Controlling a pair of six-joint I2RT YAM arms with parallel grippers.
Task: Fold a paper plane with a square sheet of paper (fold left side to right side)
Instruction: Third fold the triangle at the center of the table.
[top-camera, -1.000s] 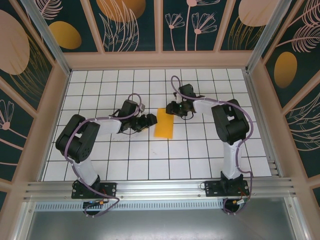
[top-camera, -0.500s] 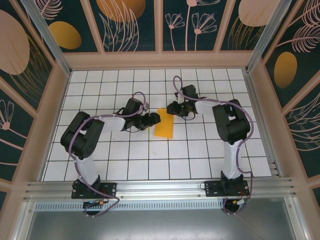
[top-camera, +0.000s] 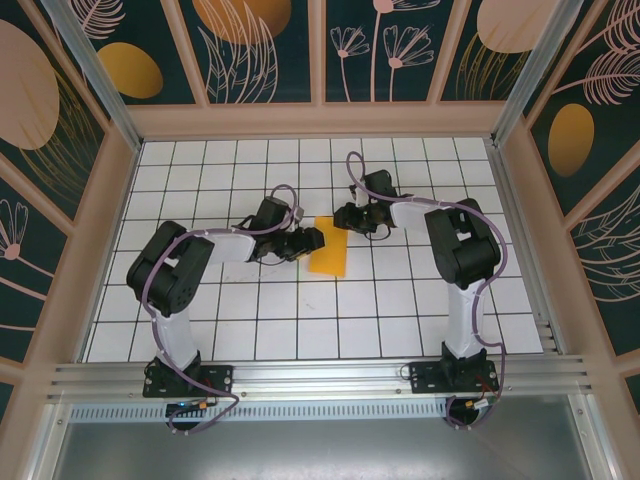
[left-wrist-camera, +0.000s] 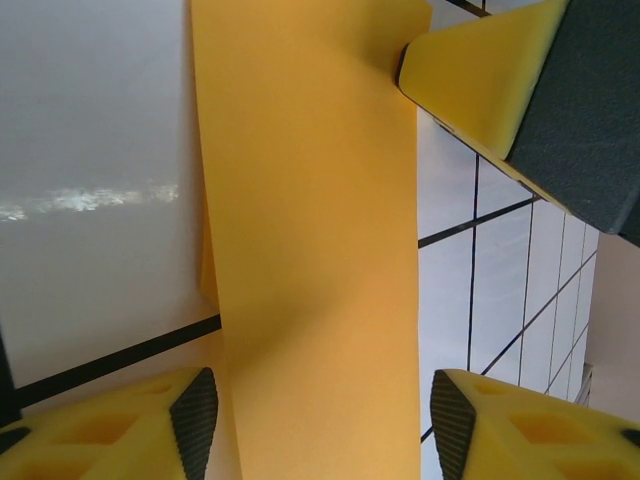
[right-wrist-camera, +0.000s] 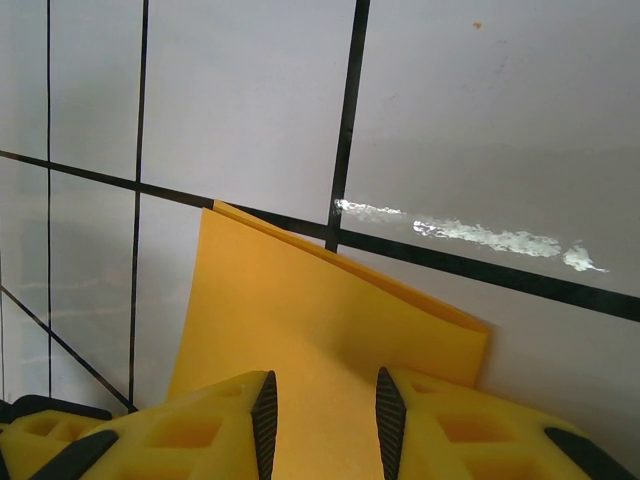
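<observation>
Top view: square sheet of paper (top-camera: 328, 252), a folded strip, lies mid-table (top-camera: 420, 300); left gripper (top-camera: 312, 241) is at its left edge and right gripper (top-camera: 346, 217) at the far corner. Left wrist: jaws wide, straddling the strip, nothing held, probably lining up a fold. Right wrist: jaws narrowly apart over the paper's end, likely pinning it.

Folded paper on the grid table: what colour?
Plain orange-yellow; the thin folded paper sheet shows best in the left wrist view.

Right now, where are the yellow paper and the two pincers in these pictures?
paper (top-camera: 331, 252), overhead view, middle of the folded sheet.
left pincer (left-wrist-camera: 322, 425), left wrist view, midway between its fingertips.
right pincer (right-wrist-camera: 320, 410), right wrist view, midway between its fingertips.
</observation>
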